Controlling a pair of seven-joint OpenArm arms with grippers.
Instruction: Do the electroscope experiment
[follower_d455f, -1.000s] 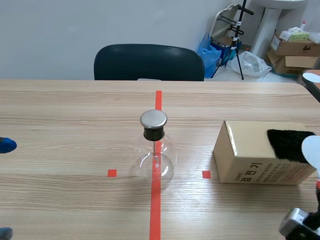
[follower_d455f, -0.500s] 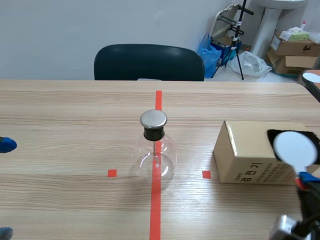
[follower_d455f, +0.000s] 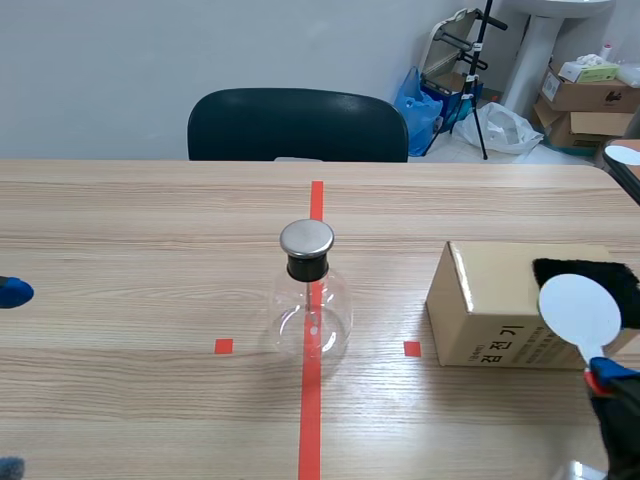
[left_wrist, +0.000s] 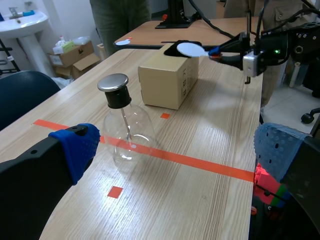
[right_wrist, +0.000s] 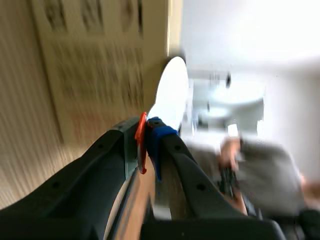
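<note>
Paddle (follower_d455f: 580, 308) inside right end effector (right_wrist: 147, 137)

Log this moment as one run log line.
left pincer: open, empty | right pincer: shut on white paddle, raised beside box | flask: upright on centre tape

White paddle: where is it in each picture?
Scene view: paddle low right, in front of the cardboard box.
Left wrist view: paddle over the box's far end.
Right wrist view: paddle held in the right gripper, beside the box.
Shared landmark: the cardboard box.
</note>
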